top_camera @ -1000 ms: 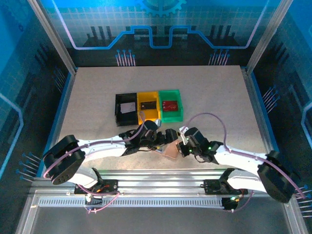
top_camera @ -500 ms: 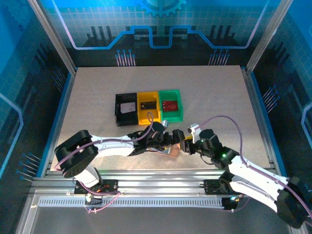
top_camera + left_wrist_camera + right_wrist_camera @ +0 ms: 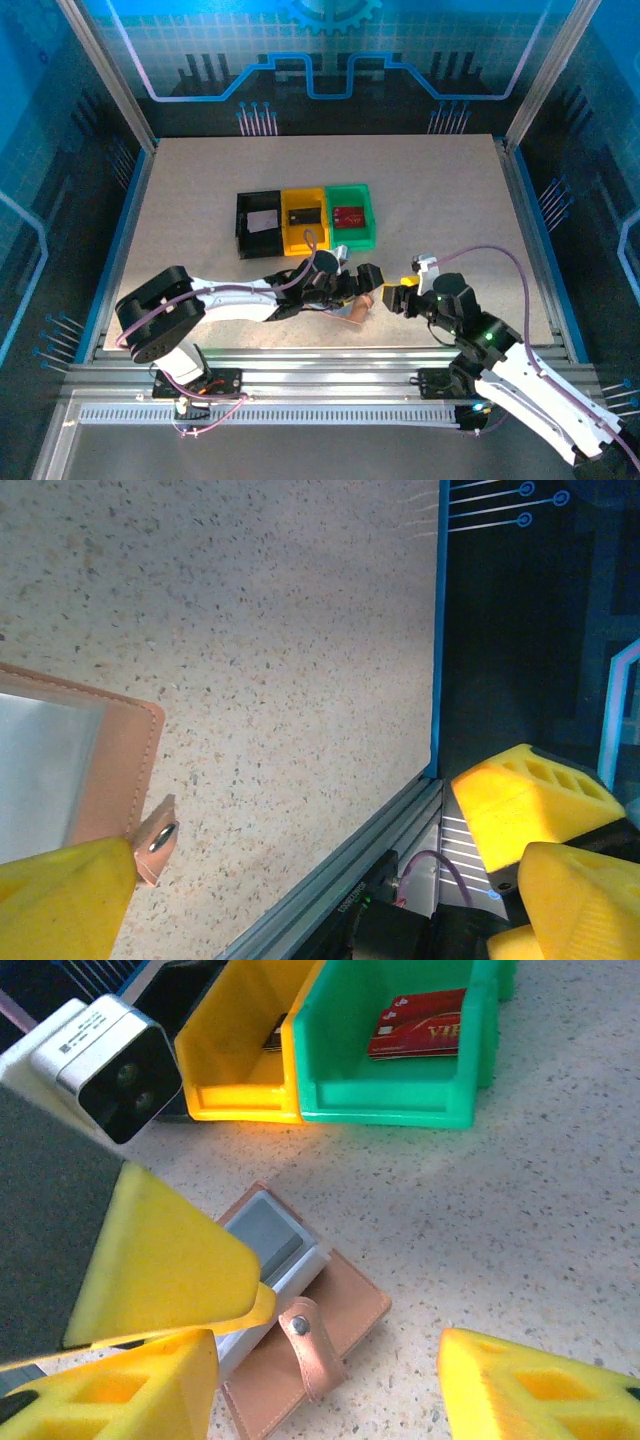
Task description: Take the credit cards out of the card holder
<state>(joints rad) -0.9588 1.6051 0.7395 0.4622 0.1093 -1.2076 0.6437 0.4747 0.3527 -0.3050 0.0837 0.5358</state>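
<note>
Left jaws were wide, one pad [image 3: 60,900] over the open card holder [image 3: 345,1310], which lay flat and slantwise on the bench [image 3: 450,200] near the front edge, with the right jaws part open, empty, just beside it.

A: Any legible text?
B: One entry. Red card [image 3: 418,1022] lying in the green tray [image 3: 400,1100], right wrist view: gold capitals "VIP" (small pale marks above them, too blurred to read).
A: Other markings?
B: None legible.
</note>
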